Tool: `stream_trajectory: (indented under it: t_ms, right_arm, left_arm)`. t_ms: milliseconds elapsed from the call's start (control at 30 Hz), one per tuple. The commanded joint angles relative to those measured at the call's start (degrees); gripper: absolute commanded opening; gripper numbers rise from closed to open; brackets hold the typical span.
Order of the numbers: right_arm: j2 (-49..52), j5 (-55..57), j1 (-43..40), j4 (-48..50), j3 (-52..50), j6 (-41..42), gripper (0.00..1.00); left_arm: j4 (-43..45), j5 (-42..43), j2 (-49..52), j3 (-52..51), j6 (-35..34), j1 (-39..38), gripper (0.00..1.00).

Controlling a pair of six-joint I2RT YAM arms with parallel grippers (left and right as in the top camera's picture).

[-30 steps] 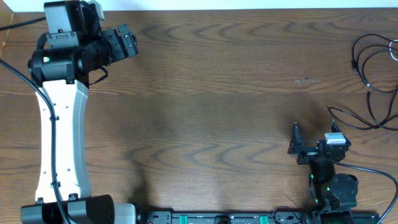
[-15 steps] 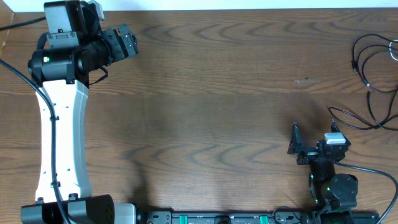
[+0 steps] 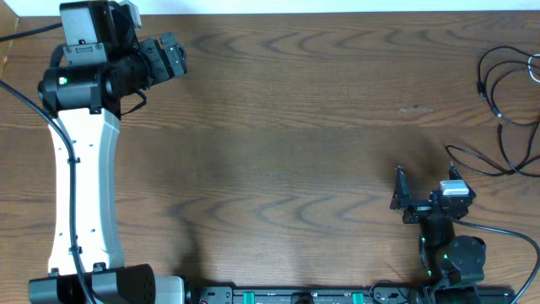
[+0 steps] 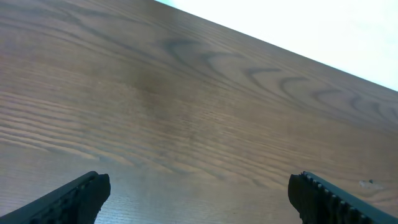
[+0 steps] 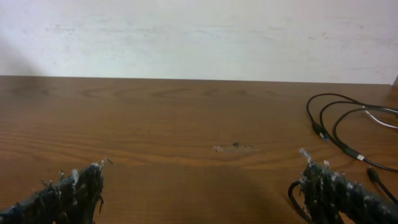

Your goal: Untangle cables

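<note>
Cables [image 3: 482, 86] well apart, beyond right jaws

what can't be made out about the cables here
- Overhead: the cables run off the right edge, so the full tangle is cut off.
- Right wrist: the right edge cuts them again.
- Plug types: too small in both views.
- Left wrist: shows only the table, no cables.

Cables [image 3: 504, 101] are lying in loose loops at the far right edge of the table [image 3: 295, 127]. Left gripper [image 3: 179, 57] is hovering far left; right gripper [image 3: 426, 181] is sitting near right, jaws spread.
</note>
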Motion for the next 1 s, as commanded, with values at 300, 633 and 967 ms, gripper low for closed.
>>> stream_trajectory:
  t_ms: [300,633,967]
  right_arm:
    - [-0.3,-0.3,0.0,-0.2,-0.2,0.6,0.99]
    - [-0.3,-0.3,0.0,-0.2,-0.2,0.6,0.99]
    - [-0.3,-0.3,0.0,-0.2,-0.2,0.6,0.99]
  left_arm:
    - [2.5,-6.8,-8.0,-4.7,2.5,0.1,0.96]
    - [37.3,-6.8,-40.2,-48.0,7.3,0.1,0.96]
    - [57.5,-6.8,-68.2,-81.5,8.8,0.1,0.96]
